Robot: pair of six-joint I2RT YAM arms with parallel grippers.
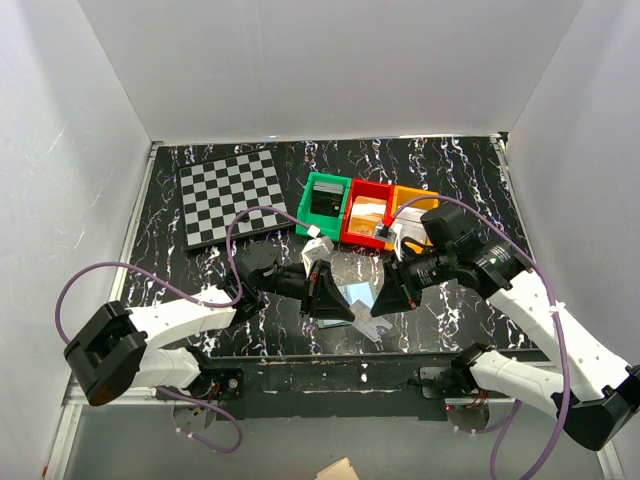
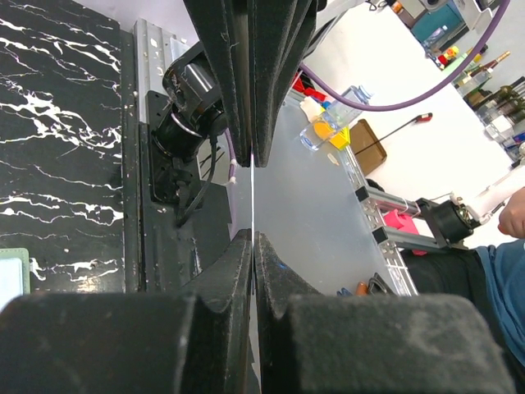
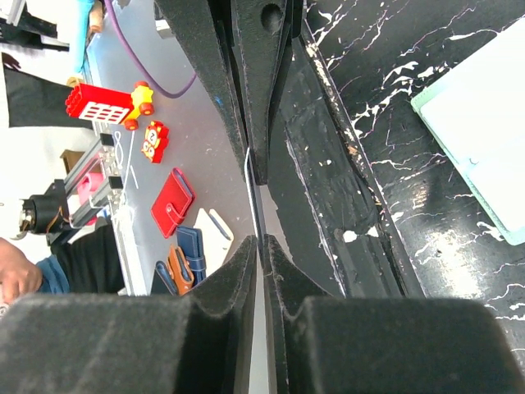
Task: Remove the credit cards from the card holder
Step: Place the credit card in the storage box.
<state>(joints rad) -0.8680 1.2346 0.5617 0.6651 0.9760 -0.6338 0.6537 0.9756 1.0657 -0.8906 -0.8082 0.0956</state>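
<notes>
The card holder point(image 1: 356, 293) lies open on the black marbled table, its light blue inside facing up. Its green-rimmed corner shows in the left wrist view point(image 2: 11, 277) and the right wrist view point(image 3: 484, 139). Just in front of it my two grippers face each other tip to tip. One thin credit card point(image 2: 253, 197) stands edge-on between them, a pale line point(image 3: 255, 209). My left gripper point(image 2: 254, 234) point(image 1: 338, 300) is shut on one end. My right gripper point(image 3: 262, 242) point(image 1: 380, 300) pinches the other end, jaws almost together. No other cards show.
Green point(image 1: 323, 200), red point(image 1: 368, 212) and orange point(image 1: 412, 205) bins stand in a row behind the holder. A checkerboard point(image 1: 232, 195) lies at the back left. A small white camera point(image 1: 318, 250) sits on my left gripper. The table's metal front rail point(image 1: 360, 350) runs close below the grippers.
</notes>
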